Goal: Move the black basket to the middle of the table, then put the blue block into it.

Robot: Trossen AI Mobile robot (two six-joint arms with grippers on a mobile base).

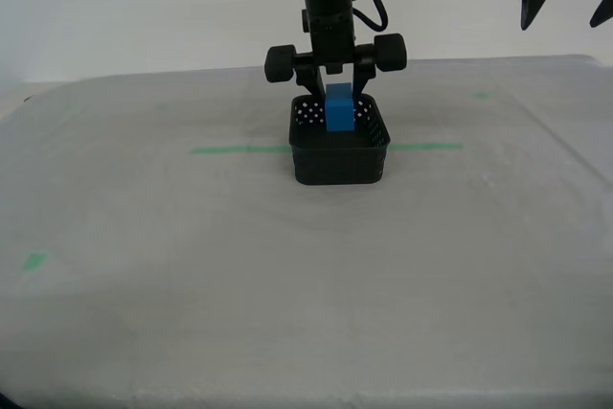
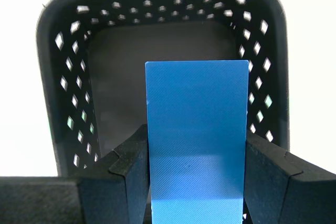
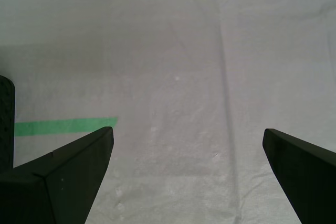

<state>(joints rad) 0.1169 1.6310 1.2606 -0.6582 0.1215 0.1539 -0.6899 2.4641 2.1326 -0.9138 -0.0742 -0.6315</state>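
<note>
The black basket stands near the middle of the table, on the green tape line. My second gripper reaches down into it from above, shut on the blue block. The block is upright, its lower part below the basket's rim. In the second wrist view the blue block sits clamped between the two fingers of my second gripper, over the basket. My first gripper hangs open and empty high at the exterior view's upper right. Its wrist view shows the same gripper with only the basket's edge beside it.
A green tape line runs across the table under the basket. Small green marks lie at the exterior view's left and far right. The table's far edge meets a pale wall.
</note>
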